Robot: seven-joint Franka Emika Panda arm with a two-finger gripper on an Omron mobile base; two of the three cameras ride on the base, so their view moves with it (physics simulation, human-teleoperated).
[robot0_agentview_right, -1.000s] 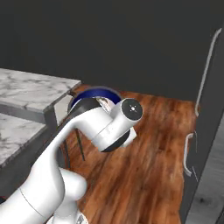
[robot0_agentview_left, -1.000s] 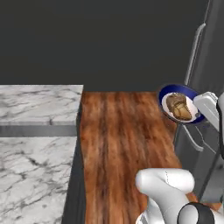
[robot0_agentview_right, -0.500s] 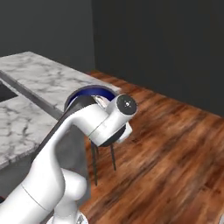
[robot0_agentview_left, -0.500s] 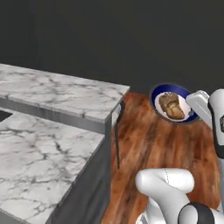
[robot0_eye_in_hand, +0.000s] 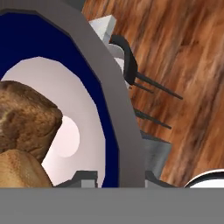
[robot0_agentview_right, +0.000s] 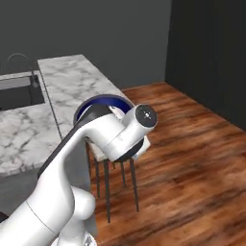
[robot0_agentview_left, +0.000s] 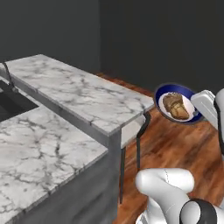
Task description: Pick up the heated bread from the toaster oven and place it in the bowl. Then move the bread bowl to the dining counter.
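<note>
The dark blue bowl (robot0_agentview_left: 163,92) with a white inside hangs in the air over the wooden floor, tilted toward the camera, just right of the dining counter's (robot0_agentview_left: 83,94) end. The golden-brown bread (robot0_agentview_left: 176,106) lies inside it. My gripper (robot0_agentview_left: 197,109) is shut on the bowl's right rim. In the hand view the bowl (robot0_eye_in_hand: 57,39) and the bread (robot0_eye_in_hand: 22,118) are close up, with the rim between the finger tips of the gripper (robot0_eye_in_hand: 118,176). In the right base view the bowl's rim (robot0_agentview_right: 103,101) peeks out behind the arm. The toaster oven is out of view.
A stool (robot0_agentview_left: 136,131) with thin dark legs stands under the counter's end, also seen as the stool (robot0_agentview_right: 115,178). A lower marble top with a dark sink (robot0_agentview_left: 11,103) and faucet lies to the left. Wooden floor (robot0_agentview_left: 179,144) and dark walls lie to the right.
The whole picture has shifted as the base moved: the marble counter now fills the left and the stool has come into view. The bowl with the bread stays held in the gripper.
</note>
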